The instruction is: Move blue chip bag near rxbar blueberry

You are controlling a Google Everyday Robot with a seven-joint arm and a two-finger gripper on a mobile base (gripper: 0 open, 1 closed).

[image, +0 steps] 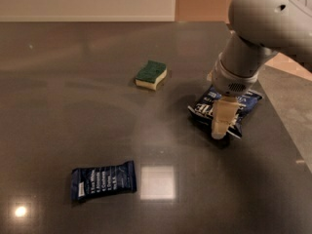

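Gripper (220, 129) over blue chip bag (247, 101), sponge (151, 74) near, rxbar blueberry (103, 179) well apart

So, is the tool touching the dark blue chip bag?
Cannot tell. In the camera view the tool overlaps the puffy dark blue chip bag at its near edge; neither contact nor a gap shows.

The arm (265, 13) is pale grey, smooth and fat, like a big bent tube. Its top part is round like a ball, with one small dark hole in it. Lower down it gets thinner, with a ring round it and a patch of tiny dark dots. The gripper (220, 126) is pale tan, near the right edge of the table (73, 82).
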